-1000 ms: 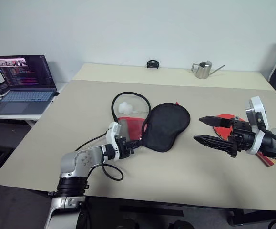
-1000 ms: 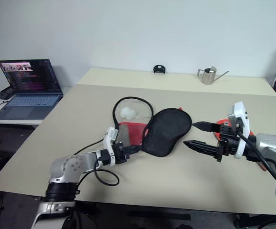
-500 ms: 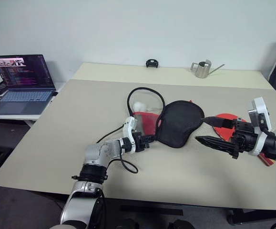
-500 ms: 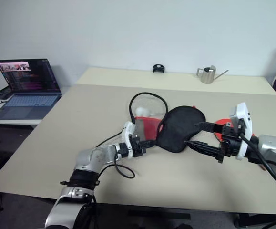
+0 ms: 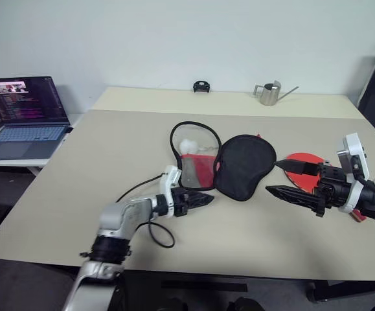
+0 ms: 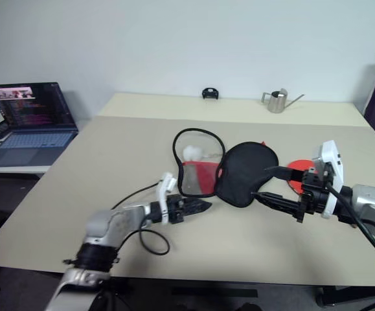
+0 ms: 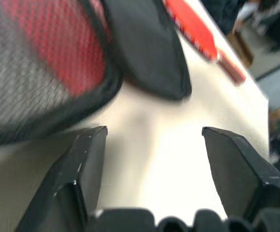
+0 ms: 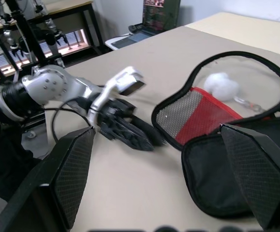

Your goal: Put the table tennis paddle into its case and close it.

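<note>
Black and red fabric lies opened flat in the middle of the beige table (image 5: 77, 168): your soft, paddle-shaped zip case (image 5: 244, 165) shows its black half toward your right arm and its red mesh-panelled half toward your left, with the white pull charm (image 5: 188, 146) resting inside the open loop of the zip edge. A second ago your left gripper (image 5: 203, 199) was pinched shut on the near edge of that case and dragging it across the table toward your right side; now it has let go, its two black fingers stand apart with only bare table between them in the wrist view, and it sits just short of the case's rim. So the case has been shifted closer to the table tennis paddle (image 5: 304, 167), whose round red rubber face lies flat on the table just beyond the black half, partly hidden behind your right gripper (image 5: 279, 177). That right gripper hangs above the table with its fingers spread wide and nothing between them, as it did a second ago. By the look of it the repositioning is finished and the paddle itself is untouched, so picking it up seems to be your next job, and the short reach should make sliding it into the open case easier
</note>
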`<state>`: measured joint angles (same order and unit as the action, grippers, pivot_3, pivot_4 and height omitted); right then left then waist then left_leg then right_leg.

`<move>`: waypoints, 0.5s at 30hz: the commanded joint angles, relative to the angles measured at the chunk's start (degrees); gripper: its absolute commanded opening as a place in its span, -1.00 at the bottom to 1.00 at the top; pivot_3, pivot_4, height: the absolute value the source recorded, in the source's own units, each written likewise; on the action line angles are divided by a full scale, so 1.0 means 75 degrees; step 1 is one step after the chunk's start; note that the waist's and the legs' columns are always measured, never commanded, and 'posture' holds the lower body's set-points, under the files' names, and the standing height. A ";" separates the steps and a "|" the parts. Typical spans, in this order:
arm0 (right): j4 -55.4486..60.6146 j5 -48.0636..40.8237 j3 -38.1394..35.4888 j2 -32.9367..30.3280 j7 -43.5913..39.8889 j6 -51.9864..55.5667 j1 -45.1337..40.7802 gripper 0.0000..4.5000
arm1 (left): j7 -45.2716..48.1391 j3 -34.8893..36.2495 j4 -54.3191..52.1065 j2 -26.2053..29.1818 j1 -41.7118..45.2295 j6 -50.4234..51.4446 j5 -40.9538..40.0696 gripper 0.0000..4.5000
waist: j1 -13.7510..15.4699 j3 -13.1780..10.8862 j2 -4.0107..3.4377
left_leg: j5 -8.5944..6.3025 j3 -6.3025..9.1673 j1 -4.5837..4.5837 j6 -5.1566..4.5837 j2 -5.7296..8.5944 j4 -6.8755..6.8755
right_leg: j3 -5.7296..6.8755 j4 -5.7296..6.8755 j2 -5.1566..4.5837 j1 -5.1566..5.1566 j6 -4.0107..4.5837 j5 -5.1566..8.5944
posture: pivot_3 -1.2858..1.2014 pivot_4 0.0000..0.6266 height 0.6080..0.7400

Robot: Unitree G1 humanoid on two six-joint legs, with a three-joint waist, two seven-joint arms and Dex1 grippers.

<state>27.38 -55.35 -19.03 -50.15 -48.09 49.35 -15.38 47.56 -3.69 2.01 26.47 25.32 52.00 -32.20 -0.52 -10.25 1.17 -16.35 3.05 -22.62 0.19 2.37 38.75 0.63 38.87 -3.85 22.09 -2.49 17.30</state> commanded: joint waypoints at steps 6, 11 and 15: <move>-0.0144 0.0305 0.0036 -0.0135 0.0201 -0.0095 0.0036 1.00 | 0.1304 0.0622 -0.2074 0.1376 -0.1010 -0.1148 -0.0468 0.56 | 0.0064 -0.0003 -0.0007 | -0.0017 0.0001 -0.0002 -0.0029 -0.0003 0.0000 | 0.0004 -0.0001 -0.0007 0.0000 0.0006 0.0002 | 0.03 -0.52 1.00; -0.0366 0.0541 0.0297 0.0076 0.0751 0.0074 -0.0183 1.00 | 0.1286 0.1307 -0.2174 0.1577 -0.0389 -0.1225 -0.0831 0.56 | 0.0162 -0.0004 -0.0005 | -0.0017 0.0006 -0.0012 -0.0030 0.0000 0.0008 | 0.0014 -0.0001 -0.0012 0.0003 0.0006 0.0001 | 0.03 -0.52 1.00; -0.0490 0.0515 0.0663 0.0490 0.1562 0.0673 -0.0383 1.00 | 0.1415 0.1720 -0.1747 0.1873 0.0292 -0.1362 -0.0916 0.56 | 0.0114 -0.0004 -0.0004 | -0.0016 0.0003 -0.0013 -0.0028 0.0001 0.0007 | 0.0014 -0.0002 -0.0009 0.0004 0.0005 0.0001 | 0.03 -0.52 1.00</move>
<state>23.48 -50.87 -14.87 -47.88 -39.14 52.60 -17.33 57.13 6.36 -11.95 38.82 24.98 43.18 -37.96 0.34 -10.28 1.14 -16.46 3.07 -22.72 -0.01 2.38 38.80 0.73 38.85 -3.90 22.13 -2.45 17.31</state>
